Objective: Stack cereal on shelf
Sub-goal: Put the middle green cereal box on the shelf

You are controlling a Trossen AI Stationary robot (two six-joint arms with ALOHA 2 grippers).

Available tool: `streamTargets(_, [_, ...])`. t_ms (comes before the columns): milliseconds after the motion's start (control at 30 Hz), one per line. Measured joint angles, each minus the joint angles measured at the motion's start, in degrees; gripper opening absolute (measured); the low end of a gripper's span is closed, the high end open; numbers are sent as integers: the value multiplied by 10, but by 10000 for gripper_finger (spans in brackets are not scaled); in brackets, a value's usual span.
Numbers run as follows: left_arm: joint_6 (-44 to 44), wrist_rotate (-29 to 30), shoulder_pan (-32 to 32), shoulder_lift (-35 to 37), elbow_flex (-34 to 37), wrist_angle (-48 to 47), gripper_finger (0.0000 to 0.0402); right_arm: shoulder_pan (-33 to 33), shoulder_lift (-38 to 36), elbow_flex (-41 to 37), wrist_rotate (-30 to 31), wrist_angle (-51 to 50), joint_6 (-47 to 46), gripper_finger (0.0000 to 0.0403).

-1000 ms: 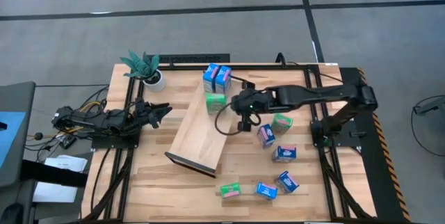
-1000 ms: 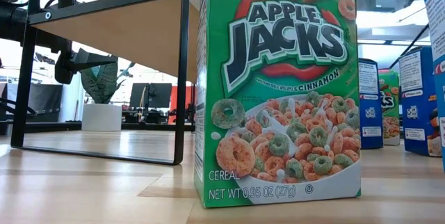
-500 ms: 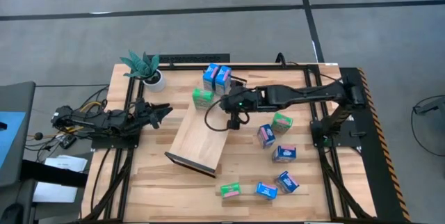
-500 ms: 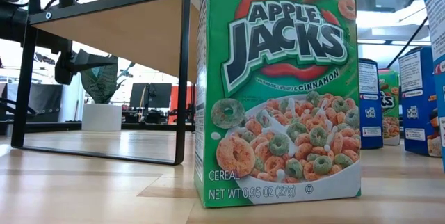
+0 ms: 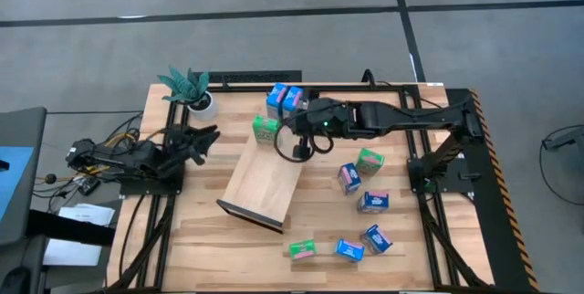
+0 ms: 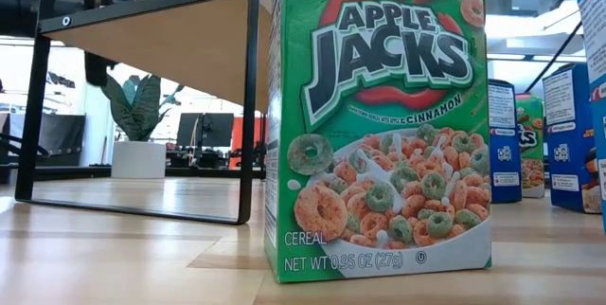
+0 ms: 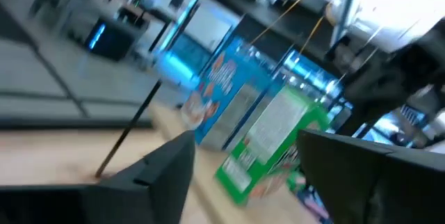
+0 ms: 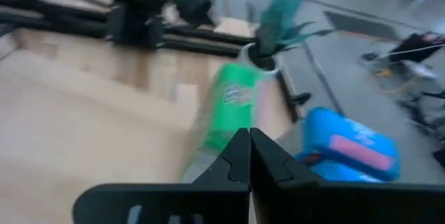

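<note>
The right gripper (image 5: 294, 128), fingers pressed together and empty, sits mid-frame beside a green cereal box (image 5: 265, 130) at the shelf (image 5: 262, 177). The left gripper (image 5: 208, 137) waits at frame left, fingers apart, holding nothing.

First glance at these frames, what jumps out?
A green cereal box fills the low view, standing upright right in front of the camera. From above, the big wooden shelf lies at an angle mid-table, with small boxes scattered to its right. The right end effector, shut, sits at the shelf's far end beside another green box.
</note>
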State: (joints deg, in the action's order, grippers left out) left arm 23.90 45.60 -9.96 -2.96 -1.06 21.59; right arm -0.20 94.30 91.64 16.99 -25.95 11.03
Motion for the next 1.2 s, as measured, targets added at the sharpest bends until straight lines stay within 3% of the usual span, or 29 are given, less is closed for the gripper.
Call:
streamTargets(133, [-33,-16,0,-4,-10,27,155,9,5,0,-22,-3,-5,13])
streamTargets(300, [-53,-16,0,-53,-75,-5,18,14,7,-1,-21,-7,-19,14])
streamTargets(400, [-88,-8,2,-114,-143,-52,5,14,7,0,-21,-17,-31,15])
streamTargets(567, [-70,-26,54,-243,-276,-232,0,16,7,0,-27,-25,-31,14])
streamTargets(633, [-55,-73,97,-293,-311,-284,0,18,7,0,-32,-25,-31,14])
streamTargets(800, [-108,-297,231,-379,-346,-260,0,25,7,0,-36,-29,-35,13])
streamTargets(933, [-161,-393,330,-397,-360,-259,0,31,7,0,-36,-39,-37,13])
streamTargets(1067, [-191,-532,424,-404,-360,-251,0,36,7,0,-36,-39,-37,13])
streamTargets(1200, [-194,-643,482,-447,-360,-218,0,35,7,0,-36,-37,-36,13])
